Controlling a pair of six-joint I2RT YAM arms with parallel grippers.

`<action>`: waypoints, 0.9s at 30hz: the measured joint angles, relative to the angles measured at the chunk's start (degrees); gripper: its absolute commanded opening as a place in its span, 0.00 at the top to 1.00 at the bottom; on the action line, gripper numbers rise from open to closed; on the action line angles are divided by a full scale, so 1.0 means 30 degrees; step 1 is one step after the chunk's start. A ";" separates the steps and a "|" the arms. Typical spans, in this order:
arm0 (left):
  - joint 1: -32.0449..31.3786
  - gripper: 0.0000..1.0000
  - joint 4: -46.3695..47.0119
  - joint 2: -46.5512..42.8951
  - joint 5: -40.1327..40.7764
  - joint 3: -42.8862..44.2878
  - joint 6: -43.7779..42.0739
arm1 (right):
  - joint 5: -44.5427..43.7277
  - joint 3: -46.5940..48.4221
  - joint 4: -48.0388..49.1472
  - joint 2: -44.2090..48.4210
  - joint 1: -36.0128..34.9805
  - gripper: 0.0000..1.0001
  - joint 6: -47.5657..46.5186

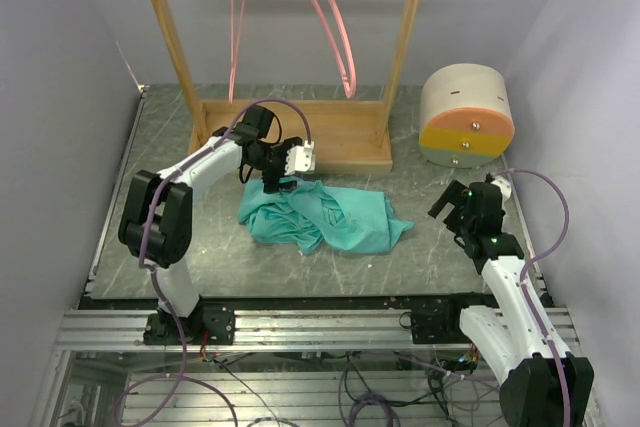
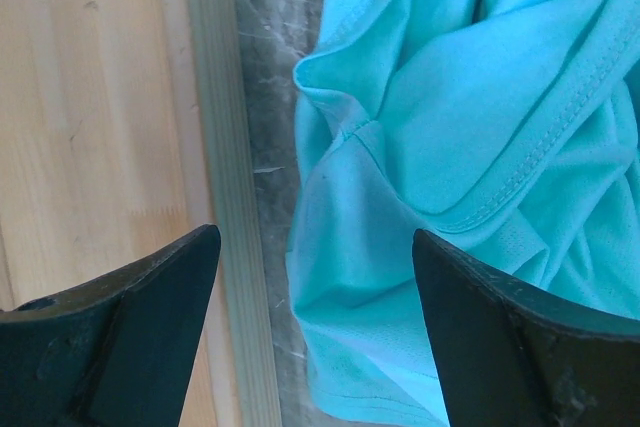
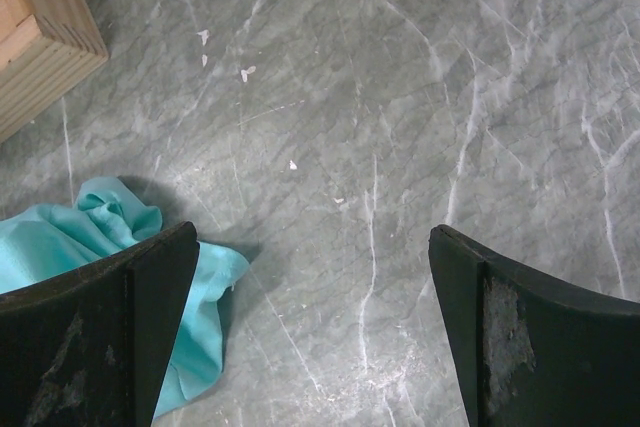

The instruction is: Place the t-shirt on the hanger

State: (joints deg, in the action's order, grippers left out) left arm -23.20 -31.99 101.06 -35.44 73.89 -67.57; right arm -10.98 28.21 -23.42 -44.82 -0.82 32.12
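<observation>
The teal-green t-shirt [image 1: 318,213] lies crumpled on the table in front of the wooden rack. Two pink hangers hang from the rack's top bar, one at the left [image 1: 236,27] and one at the right [image 1: 333,22]. My left gripper [image 1: 277,183] is open, just above the shirt's far left edge beside the rack's base. In the left wrist view the shirt [image 2: 450,147] fills only the right part of the space between my open fingers [image 2: 130,327]. My right gripper [image 1: 447,203] is open and empty, right of the shirt. The right wrist view shows a shirt corner [image 3: 70,257] at its left finger.
The wooden rack [image 1: 290,137] stands at the back centre, its base board [image 2: 90,107] next to my left gripper. A round cream and orange box [image 1: 465,115] stands at the back right. Walls enclose the table on three sides.
</observation>
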 measured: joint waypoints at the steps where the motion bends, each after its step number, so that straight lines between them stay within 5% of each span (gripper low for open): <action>1: 0.0000 0.15 -0.0459 0.0313 -0.0058 0.0284 -0.0488 | 0.0029 -0.0007 0.0000 -0.0007 0.0000 0.00 -0.0007; 6: 0.0000 0.38 -0.2033 0.1581 -0.0226 0.1151 -0.1916 | 0.0087 -0.0007 0.0000 -0.0029 -0.0007 0.00 -0.0022; 11: 0.0000 0.89 -0.3082 0.2499 -0.0488 0.1756 -0.2645 | 0.0102 -0.0007 0.0000 -0.0109 -0.0007 0.00 -0.0022; 12: 0.0000 0.93 -0.3198 0.2499 -0.0503 0.1756 -0.2659 | 0.0102 -0.0007 0.0000 -0.0109 -0.0007 0.00 -0.0029; 27: 0.0940 0.93 -0.4809 -0.1843 -0.2973 0.2747 0.3118 | 0.1035 0.3060 -0.0590 -0.0051 -0.2142 0.00 -0.1319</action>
State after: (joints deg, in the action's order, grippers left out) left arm -20.38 -46.41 95.53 -44.36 82.13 -58.22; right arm -7.88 37.39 -25.19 -44.97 -7.25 28.16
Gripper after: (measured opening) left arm 0.077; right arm 0.996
